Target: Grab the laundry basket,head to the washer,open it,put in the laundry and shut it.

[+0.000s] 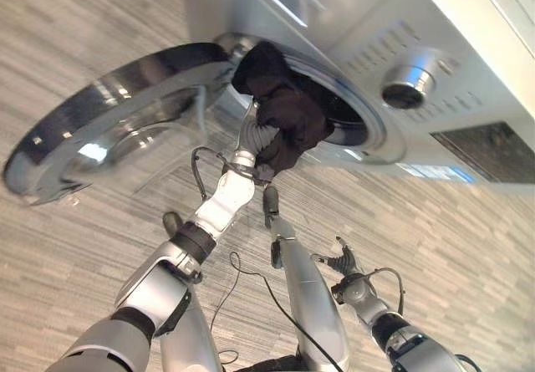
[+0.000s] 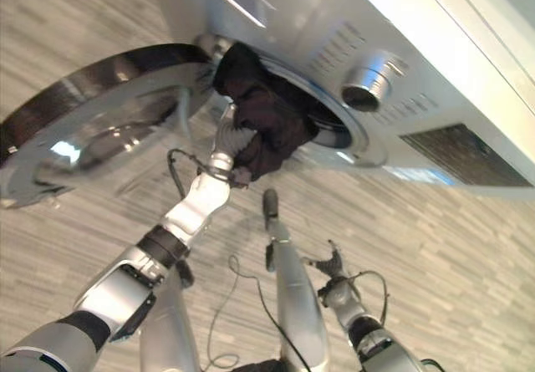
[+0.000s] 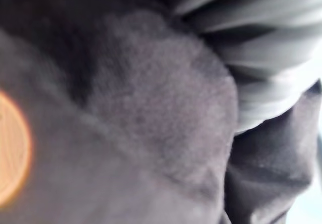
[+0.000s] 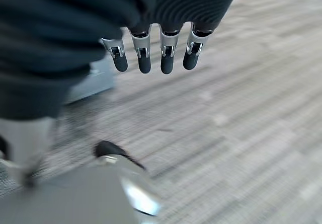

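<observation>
Working left to right from the washer's drum opening (image 1: 334, 109): the round glass door (image 1: 109, 125) stands swung wide open to the left of the opening, hinge side next to it. Just right of the door, your left hand (image 1: 251, 142) reaches up to the opening's lower left rim, and the dark laundry (image 1: 284, 109) is bunched over it; its fingers are buried in the cloth, so you cannot tell whether they grip it or merely push. In the left wrist view the dark cloth (image 3: 151, 123) sits pressed against the camera. The bundle lies at the mouth: its upper part hangs in front of the rim by the door hinge, its lower part hangs over the rim and down past the hand. Its long axis runs from upper left to lower right across the front of the opening, so the push into the drum likely has to cross that line. Well below and right of the opening, your right hand (image 1: 343, 263) hangs idle over the floor (image 1: 468, 221), fingers (image 4: 143, 58) straight and holding nothing. The left hand is the nearer by far.
</observation>
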Controlling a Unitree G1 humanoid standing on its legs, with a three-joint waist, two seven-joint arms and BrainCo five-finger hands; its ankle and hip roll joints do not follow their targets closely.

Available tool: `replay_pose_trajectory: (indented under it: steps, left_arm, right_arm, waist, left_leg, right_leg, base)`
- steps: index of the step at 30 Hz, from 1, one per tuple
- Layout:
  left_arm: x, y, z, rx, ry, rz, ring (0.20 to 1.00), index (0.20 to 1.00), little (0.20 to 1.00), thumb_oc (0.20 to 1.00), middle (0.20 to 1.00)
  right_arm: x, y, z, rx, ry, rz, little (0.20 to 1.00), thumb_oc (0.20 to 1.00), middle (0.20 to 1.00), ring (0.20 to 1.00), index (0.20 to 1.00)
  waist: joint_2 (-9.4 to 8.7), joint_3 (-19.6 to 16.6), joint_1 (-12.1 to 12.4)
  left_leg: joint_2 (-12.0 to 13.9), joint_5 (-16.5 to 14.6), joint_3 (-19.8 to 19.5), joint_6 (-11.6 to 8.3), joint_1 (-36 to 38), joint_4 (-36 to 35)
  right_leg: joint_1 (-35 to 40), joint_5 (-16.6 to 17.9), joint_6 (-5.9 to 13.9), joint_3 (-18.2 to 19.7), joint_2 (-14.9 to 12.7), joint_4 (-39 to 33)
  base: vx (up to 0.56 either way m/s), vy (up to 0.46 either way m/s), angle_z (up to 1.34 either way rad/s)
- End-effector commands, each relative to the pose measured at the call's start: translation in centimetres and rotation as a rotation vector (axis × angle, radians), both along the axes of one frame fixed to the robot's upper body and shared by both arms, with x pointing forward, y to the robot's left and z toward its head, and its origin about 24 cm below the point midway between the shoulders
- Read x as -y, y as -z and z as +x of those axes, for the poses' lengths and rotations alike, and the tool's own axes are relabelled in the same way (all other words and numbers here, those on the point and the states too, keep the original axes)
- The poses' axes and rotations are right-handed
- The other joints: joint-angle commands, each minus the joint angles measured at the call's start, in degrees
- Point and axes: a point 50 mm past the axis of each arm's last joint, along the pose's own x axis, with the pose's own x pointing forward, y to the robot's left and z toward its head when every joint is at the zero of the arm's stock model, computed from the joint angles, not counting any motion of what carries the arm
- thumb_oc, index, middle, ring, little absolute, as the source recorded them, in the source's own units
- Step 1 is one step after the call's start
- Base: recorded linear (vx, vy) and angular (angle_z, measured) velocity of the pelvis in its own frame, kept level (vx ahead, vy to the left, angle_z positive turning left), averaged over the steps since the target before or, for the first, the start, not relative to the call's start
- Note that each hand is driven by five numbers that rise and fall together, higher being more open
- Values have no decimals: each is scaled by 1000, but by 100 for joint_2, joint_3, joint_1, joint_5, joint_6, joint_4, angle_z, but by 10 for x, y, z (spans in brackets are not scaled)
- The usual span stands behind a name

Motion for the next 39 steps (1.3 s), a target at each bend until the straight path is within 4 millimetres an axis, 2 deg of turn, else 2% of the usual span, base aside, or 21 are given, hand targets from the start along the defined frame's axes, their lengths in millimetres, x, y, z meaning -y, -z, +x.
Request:
replay_pose_trajectory:
  steps: [1,5,8,11,15,18,21,23,25,27,28,30,33,34,35,36,37,39]
  left_arm:
    - [12,-20,-7,78,53,-114,200,200,200,200,200]
    - [10,-39,1,109,19,-111,200,200,200,200,200]
    - [3,-57,6,147,-16,-135,200,200,200,200,200]
    - [-5,-65,7,172,-44,-172,200,200,200,200,200]
    - [-7,-75,11,181,-92,-200,200,200,200,200,200]
    - [-4,-97,20,194,-138,-221,200,200,200,200,200]
    - [-21,-146,27,250,-212,-304,200,200,200,200,200]
    - [-39,-183,23,325,-255,-356,200,200,200,200,200]
    - [-46,-222,12,396,-230,-461,200,200,200,200,200]
    - [-42,-257,-6,453,-121,-640,200,200,200,200,200]
    - [-34,-276,-21,517,-62,-667,200,200,200,200,200]
    - [-18,-300,-44,597,49,-716,200,200,200,200,200]
    - [-11,-314,-65,645,184,-806,200,200,200,200,200]
    - [-9,-312,-64,620,205,-823,1000,1000,1000,1000,1000]
    - [-9,-304,-54,566,222,-806,1000,1000,1000,1000,1000]
    - [-9,-304,-53,562,225,-805,1000,1000,1000,1000,1000]
    - [-9,-264,-5,359,64,-434,1000,1000,1000,1000,1000]
    - [-10,-265,-5,360,66,-429,1000,1000,1000,1000,1000]
  right_arm:
    - [34,34,-67,-184,65,-45,1000,1000,1000,1000,1000]
    - [49,20,-59,-88,129,-29,1000,1000,1000,1000,1000]
    - [58,-3,-40,53,144,-19,1000,1000,1000,1000,1000]
    - [61,-34,-21,227,163,26,1000,1000,1000,1000,1000]
    - [56,-79,-1,459,138,86,1000,1000,1000,1000,1000]
    - [38,-103,12,573,65,155,1000,1000,1000,1000,1000]
    - [28,-116,18,625,-2,178,1000,1000,1000,1000,1000]
    - [31,-124,18,657,-30,155,1000,1000,1000,1000,1000]
    - [40,-128,15,668,-21,119,1000,1000,1000,1000,1000]
    - [49,-126,10,660,11,88,1000,1000,1000,1000,1000]
    - [56,-124,7,645,35,67,1000,1000,1000,1000,1000]
    - [65,-118,0,616,76,36,1000,1000,1000,1000,1000]
    - [75,-115,-6,597,112,-3,1000,1000,1000,1000,1000]
    - [77,-114,-8,587,121,-12,1000,1000,1000,1000,1000]
    - [76,-109,-12,564,121,-3,1000,1000,1000,1000,1000]
    - [76,-109,-13,561,121,-2,1000,1000,1000,1000,1000]
    - [79,-104,-17,528,115,5,1000,1000,1000,1000,1000]
    - [78,-104,-16,529,114,8,1000,1000,1000,1000,1000]
  waist:
    - [283,-500,-45]
    - [353,-616,-214]
    - [375,-690,-326]
    - [376,-742,-387]
    - [349,-850,-497]
    - [287,-889,-624]
    - [170,-900,-796]
    - [117,-907,-903]
    - [102,-894,-995]
    - [146,-883,-1070]
    - [183,-881,-1119]
    - [244,-924,-1149]
    - [309,-981,-1096]
    - [366,-1016,-1035]
    - [423,-1015,-976]
    - [427,-1032,-974]
    - [518,-1048,-935]
    - [502,-1050,-942]
  left_leg:
    - [520,-1114,-166,79,-409,1162]
    - [513,-1375,-278,149,-967,1700]
    - [504,-1491,-347,174,-1327,1947]
    - [523,-1578,-350,171,-1625,2106]
    - [605,-1673,-341,143,-1942,2318]
    - [758,-1743,-264,142,-1991,2417]
    - [973,-1828,-88,152,-1882,2469]
    - [1102,-1856,-14,148,-1843,2490]
    - [1193,-1862,6,102,-1849,2494]
    - [1234,-1829,-53,34,-1897,2470]
    - [1240,-1796,-78,2,-1915,2430]
    - [1286,-1726,-95,-73,-1933,2321]
    - [1354,-1624,-91,-144,-1984,2205]
    - [1383,-1587,-113,-168,-2035,2174]
    - [1410,-1516,-120,-205,-2046,2100]
    - [1415,-1506,-129,-212,-2056,2095]
    - [1463,-1440,-123,-253,-2040,2049]
    - [1459,-1416,-130,-252,-2067,2053]
  right_leg:
    - [-943,-43,469,-250,-472,165]
    - [-1535,-122,421,-29,-484,579]
    - [-1922,-188,372,83,-487,812]
    - [-2262,-215,344,130,-478,976]
    - [-2650,-235,325,231,-404,1160]
    - [-2834,-218,315,294,-246,1249]
    - [-2903,-160,349,325,-65,1221]
    - [-2925,-132,390,321,12,1185]
    - [-2927,-119,414,325,74,1110]
    - [-2941,-129,409,279,74,1068]
    - [-2961,-140,397,256,76,1059]
    - [-2985,-144,389,201,103,1013]
    - [-3045,-139,388,120,144,941]
    - [-3074,-132,376,91,168,917]
    - [-3087,-138,371,80,172,891]
    - [-3089,-134,366,71,176,884]
    - [-3071,-153,342,28,166,897]
    - [-3084,-127,333,29,165,879]
  base:
    - [-62,63,-13]
    - [-34,51,-5]
    - [-17,14,-5]
    - [0,0,0]
    - [-6,-8,-1]
    - [2,20,-13]
    - [15,19,-42]
    - [27,-33,-47]
    - [46,-95,-44]
    - [72,-143,-19]
    - [77,-147,-1]
    - [72,-119,5]
    - [51,-88,2]
    - [50,-100,1]
    - [38,-71,1]
    - [24,-38,1]
    - [0,0,0]
    - [0,0,0]
